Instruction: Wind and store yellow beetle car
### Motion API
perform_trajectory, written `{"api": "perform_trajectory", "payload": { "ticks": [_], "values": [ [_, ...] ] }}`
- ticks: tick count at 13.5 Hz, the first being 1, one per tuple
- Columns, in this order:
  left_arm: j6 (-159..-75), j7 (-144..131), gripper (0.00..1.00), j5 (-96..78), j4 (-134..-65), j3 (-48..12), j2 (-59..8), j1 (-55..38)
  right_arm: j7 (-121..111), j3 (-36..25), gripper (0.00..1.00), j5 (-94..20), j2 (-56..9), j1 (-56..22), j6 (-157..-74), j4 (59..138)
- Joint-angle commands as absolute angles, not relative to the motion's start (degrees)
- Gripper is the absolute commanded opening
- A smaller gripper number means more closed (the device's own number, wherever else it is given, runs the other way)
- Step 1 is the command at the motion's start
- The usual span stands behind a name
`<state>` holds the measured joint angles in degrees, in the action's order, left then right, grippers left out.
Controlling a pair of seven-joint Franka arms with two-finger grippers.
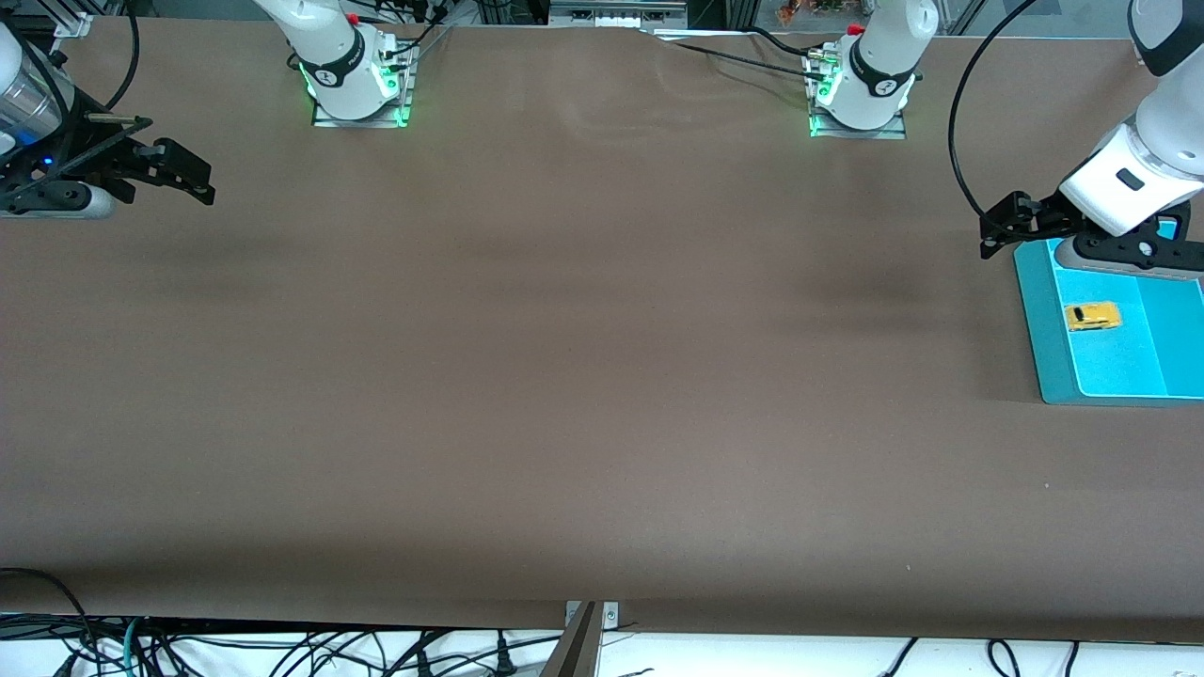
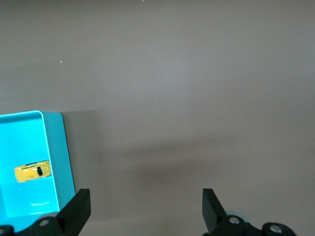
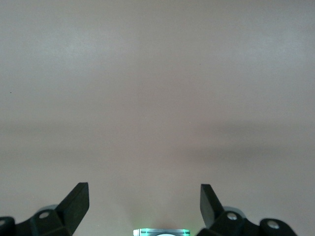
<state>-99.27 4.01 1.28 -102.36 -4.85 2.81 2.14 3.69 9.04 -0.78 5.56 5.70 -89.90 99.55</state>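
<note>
The yellow beetle car (image 1: 1092, 316) sits inside a shallow turquoise tray (image 1: 1044, 338) at the left arm's end of the brown worktop (image 1: 564, 376), resting on the tray's pale floor close to the darker wall that faces the middle of the worktop. In the left wrist view the car (image 2: 32, 172) shows a dark window patch on its roof. You are dealing with a very small toy, so judge it light, hard-shelled and smooth, likely to skid or pop out if your pinch is off-centre. Your best hold is probably across the two long flanks of the body, low and level, keeping clear of the wheels so they can turn for winding. The left gripper (image 1: 1005, 224) hovers over the worktop just beside the tray's edge nearest the middle of the worktop, its fingers (image 2: 77, 209) spread wide apart and holding nothing. The right gripper (image 1: 188, 174) waits over the right arm's end of the worktop, well apart from the tray, its fingers (image 3: 76, 202) also spread open and empty.
</note>
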Motion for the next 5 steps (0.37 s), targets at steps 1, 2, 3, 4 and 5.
{"api": "perform_trajectory", "payload": {
  "ticks": [1, 2, 3, 4, 5],
  "values": [
    [-97.21, 4.13, 1.0, -0.44, -100.64, -4.66, 2.2, 1.93, 4.48, 8.96, 1.0, -0.97, 5.01, 5.54, -88.59, 97.73],
    [-97.12, 3.96, 1.0, -0.44, -99.85, -4.66, 2.02, 1.93, 4.48, 8.96, 1.0, -0.97, 5.01, 5.54, -88.59, 97.73],
    [-97.12, 4.3, 1.0, -0.44, -99.76, -4.66, 1.93, 1.93, 4.48, 8.96, 1.0, -1.05, 5.01, 5.54, -88.59, 97.82],
    [-97.12, 4.48, 1.0, -0.44, -99.76, -4.66, 1.85, 1.93, 4.48, 8.96, 1.0, -1.05, 5.01, 5.54, -88.59, 97.74],
    [-97.12, 4.4, 1.0, -0.44, -99.67, -4.57, 1.41, 1.93, 4.66, 8.96, 1.0, -1.05, 5.01, 5.54, -88.59, 97.73]
  ]
}}
